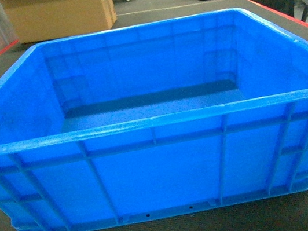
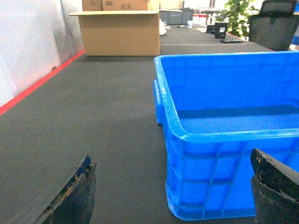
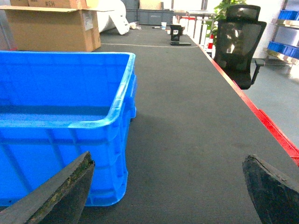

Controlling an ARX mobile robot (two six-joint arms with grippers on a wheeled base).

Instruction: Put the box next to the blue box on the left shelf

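Note:
The box (image 1: 162, 167), a large bright-blue empty crate with a thick rim and ribbed walls, stands on the dark mat close in front of me. My left gripper (image 2: 170, 158) is open just short of the box's (image 2: 224, 177) near left corner, one finger on each side of it and touching nothing. At the near right corner of the box (image 3: 56, 154), my right gripper (image 3: 169, 157) is open too, mostly over bare mat. Neither gripper shows in the head view. The left shelf and its blue box are out of view.
A cardboard carton (image 1: 61, 13) stands on the mat behind the box at the far left. A red strip (image 3: 275, 130) marks the table's right edge and another (image 2: 32, 86) the left. A black office chair (image 3: 238, 42) is beyond the right edge.

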